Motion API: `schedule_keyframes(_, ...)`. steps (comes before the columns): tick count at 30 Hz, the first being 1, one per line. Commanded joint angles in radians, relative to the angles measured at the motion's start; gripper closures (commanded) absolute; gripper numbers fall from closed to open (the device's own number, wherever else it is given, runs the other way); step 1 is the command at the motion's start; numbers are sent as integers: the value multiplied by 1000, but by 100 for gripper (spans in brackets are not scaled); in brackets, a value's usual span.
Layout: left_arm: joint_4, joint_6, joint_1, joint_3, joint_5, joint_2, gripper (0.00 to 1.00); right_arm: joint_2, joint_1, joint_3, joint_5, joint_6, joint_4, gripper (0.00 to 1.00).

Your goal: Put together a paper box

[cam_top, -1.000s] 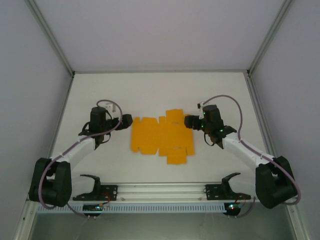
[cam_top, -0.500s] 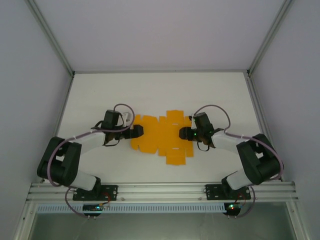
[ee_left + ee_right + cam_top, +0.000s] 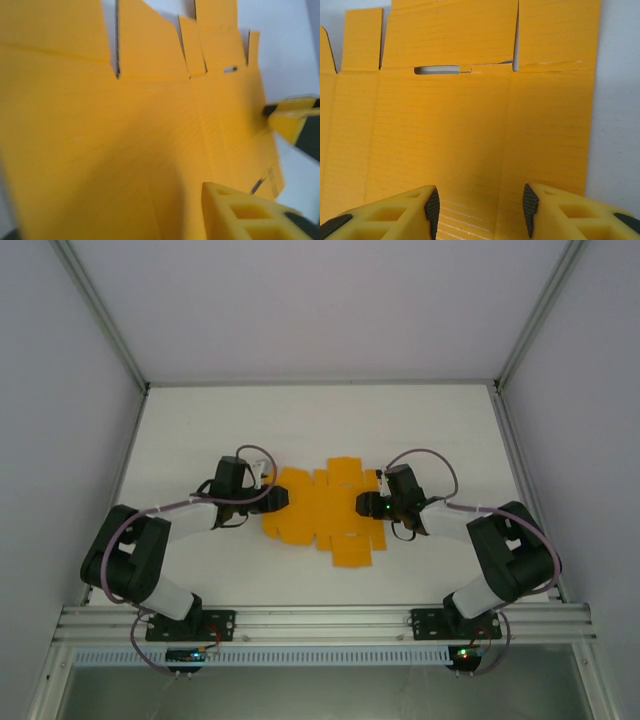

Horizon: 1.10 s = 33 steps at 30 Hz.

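The paper box [image 3: 325,515] is a flat orange die-cut sheet with flaps and slots, lying on the white table. My left gripper [image 3: 276,498] is at the sheet's left edge. In the left wrist view the sheet [image 3: 125,125] is very close to the camera. One yellow finger [image 3: 245,217] shows above it and the other is visible at the view's right edge. My right gripper [image 3: 365,506] is at the sheet's right edge. Its two fingers stand apart over the card [image 3: 470,125], gripper [image 3: 480,210], with nothing pinched between the pads.
The white table [image 3: 200,430] is enclosed by pale walls and metal corner posts [image 3: 100,315]. An aluminium rail [image 3: 320,620] with both arm bases runs along the near edge. Bare table lies behind and in front of the sheet.
Both arms have lowered and reached inward; the left gripper moved right onto the sheet's left edge and its jaws narrowed. The right gripper moved left over the right edge.
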Motion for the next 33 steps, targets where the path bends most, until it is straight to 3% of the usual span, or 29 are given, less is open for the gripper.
schedule_keyframes(1,62,-38,-5,-6,31,-54,82,-2,6,-1,13,-24,-70,47)
schedule_keyframes(4,91,-67,-1,-9,20,-106,99,-71,3,42,30,-70,-135,39)
schedule_keyframes(10,87,-69,48,31,11,-221,100,-270,-62,109,68,-151,-233,14)
schedule_keyframes(14,124,-119,99,69,123,-276,100,-389,-154,108,-40,-170,-213,4)
schedule_keyframes(20,173,-179,128,104,242,-364,100,-479,-282,87,-281,-125,-126,3)
schedule_keyframes(23,204,-214,130,106,287,-401,100,-444,-314,113,-435,-98,-116,7)
schedule_keyframes(27,196,-219,129,100,275,-458,100,-369,-326,157,-550,-87,-78,20)
schedule_keyframes(33,140,-189,129,109,251,-475,100,-284,-303,191,-626,-86,-36,56)
